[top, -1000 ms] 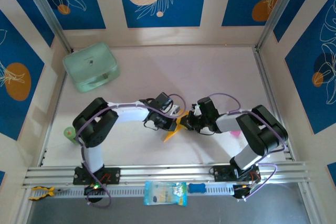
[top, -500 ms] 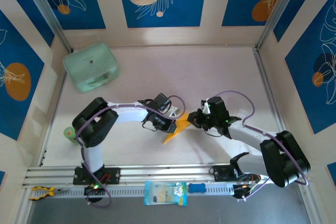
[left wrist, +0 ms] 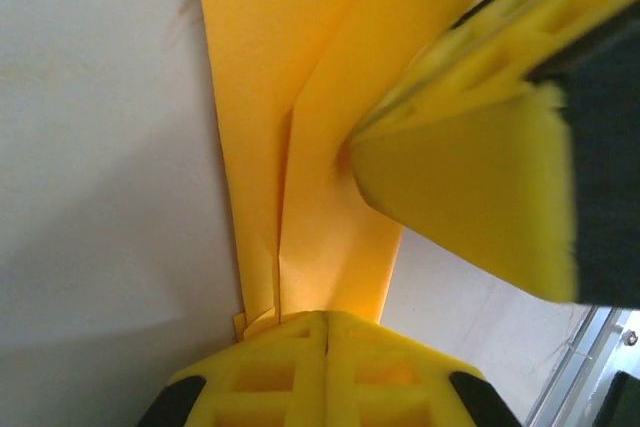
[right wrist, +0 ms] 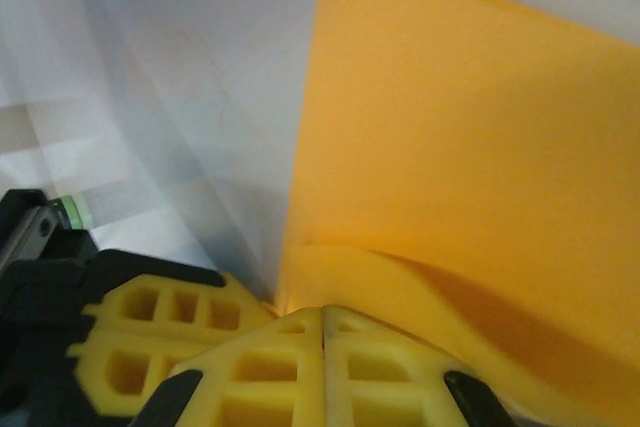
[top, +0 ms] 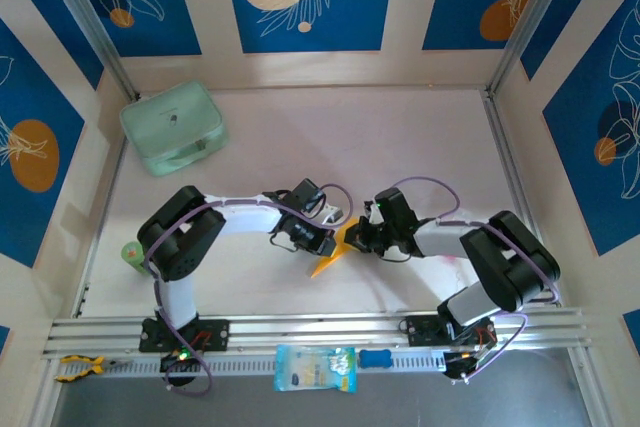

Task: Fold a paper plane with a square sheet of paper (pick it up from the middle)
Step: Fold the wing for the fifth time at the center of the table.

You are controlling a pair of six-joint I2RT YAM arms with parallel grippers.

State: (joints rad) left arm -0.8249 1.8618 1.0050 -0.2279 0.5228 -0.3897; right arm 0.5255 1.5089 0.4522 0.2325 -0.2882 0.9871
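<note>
- The left gripper (top: 333, 241) is closed: in the left wrist view its two yellow latticed fingers (left wrist: 280, 372) meet along a thin seam, and the narrow end of the orange-yellow paper (left wrist: 262, 77) runs straight into that seam, so it pinches the paper.
- The right gripper (top: 353, 238) is closed in the same way. In the right wrist view its fingers (right wrist: 380, 367) are pressed together, and the paper (right wrist: 450, 157) curls up from the table into the seam.
- From above, the two grippers come in from opposite sides and almost touch tip to tip over the middle of the near half of the table (top: 400, 137).
- The paper (top: 327, 259) is a creased, pointed shape. Its tip points toward the near rail, and its upper end is caught between the grippers.
- In the left wrist view the paper shows layered folds with long creases running toward the seam. The right gripper's fingers (left wrist: 460, 197) press on it from the upper right.
- In the right wrist view the left gripper's finger (right wrist: 150, 337) sits just beside the right one, at lower left.
- A mint-green case (top: 173, 128) lies in the far left corner, well apart from the paper. No lettering can be made out on it.
- A pale blue packet (top: 314, 368) rests on the near rail. Its print is too small to read.
- The wall panels carry white leaf drawings and orange discs on blue.
</note>
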